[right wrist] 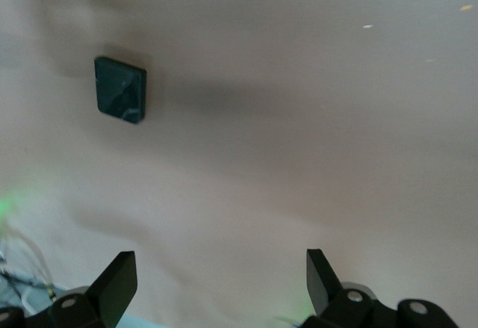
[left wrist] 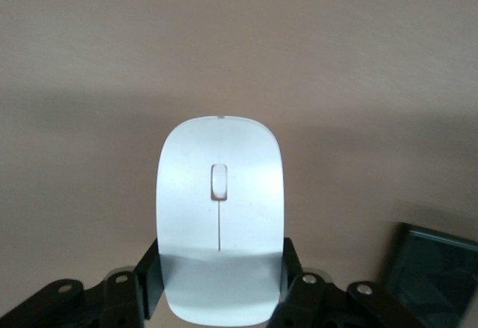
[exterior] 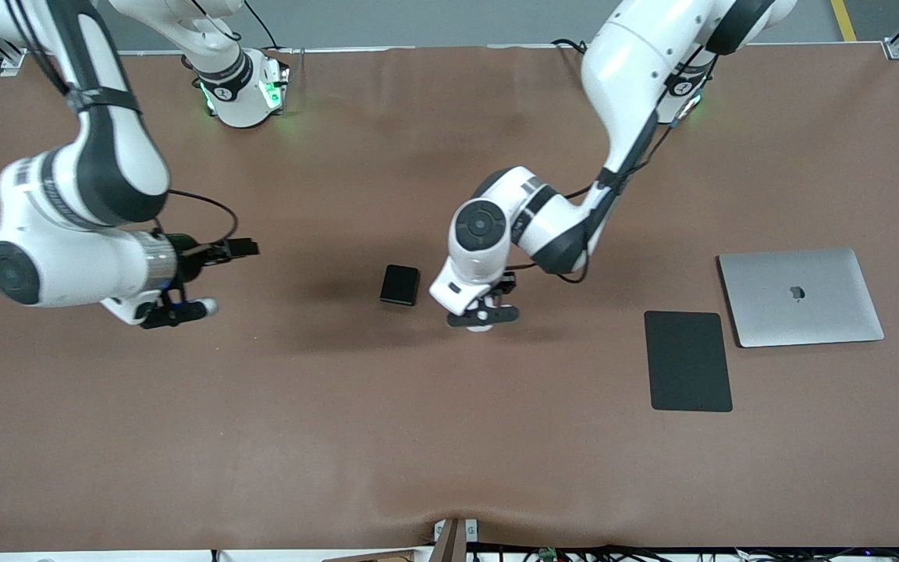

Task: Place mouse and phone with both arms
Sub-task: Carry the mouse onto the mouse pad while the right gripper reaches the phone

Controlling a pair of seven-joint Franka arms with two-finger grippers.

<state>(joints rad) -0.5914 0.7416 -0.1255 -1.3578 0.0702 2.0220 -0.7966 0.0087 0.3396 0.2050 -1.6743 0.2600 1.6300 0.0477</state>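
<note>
Got the left gripper point(exterior: 482, 315) raised a bit near the middle of the brown table point(exterior: 340, 437), fingers point(left wrist: 149, 279) clamped on the sides of the mouse point(left wrist: 221, 216). Can barely spot that white mouse point(exterior: 479, 327) in the front view, just a sliver poking out under the gripper. Looks way clearer in the left wrist view: glossy white oval, scroll wheel and thin grey line down the middle, pinched at its rear end between the two black fingers. It's lifted well clear of the table.

Sitting flat just beside that, toward the right arm's end of the table: the phone point(exterior: 400, 284), small glossy black slab, not touched by anything. Shows up at the edge of the left wrist view too point(left wrist: 433, 276), and as a dark greenish square in the right wrist view point(right wrist: 120, 89).

Hovering up in the air over bare table toward its own end: the right gripper point(exterior: 176, 311), fingers point(right wrist: 116, 283) spread wide apart with nothing between them, well apart from the phone.

Parked toward the left arm's end: a closed silver laptop point(exterior: 801, 297), plus a matte black mouse pad point(exterior: 687, 361) just beside it and a bit nearer the front camera
</note>
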